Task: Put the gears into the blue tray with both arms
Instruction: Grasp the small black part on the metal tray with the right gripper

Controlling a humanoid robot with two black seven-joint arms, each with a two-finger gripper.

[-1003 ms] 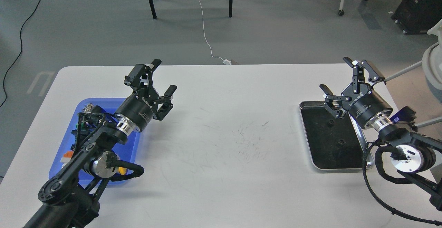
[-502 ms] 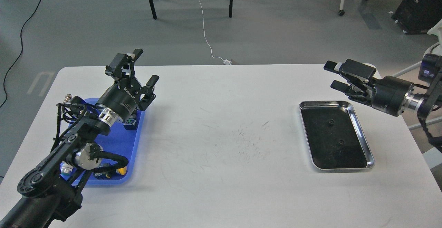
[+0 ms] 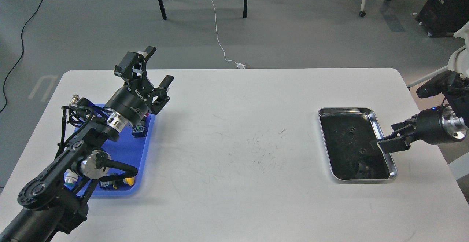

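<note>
Two gears are seen lying apart on the black floor of the steel tray, near the worktop's right edge. The right end effector is held low at that tray's right rim; whether it is released or clenched cannot be told. For a clean pick, its tips should be set astride one gear and closed gently. The blue tray, by the left edge, holds push-button switches. Above its far end the left end effector is spread open, grasping nothing.
</note>
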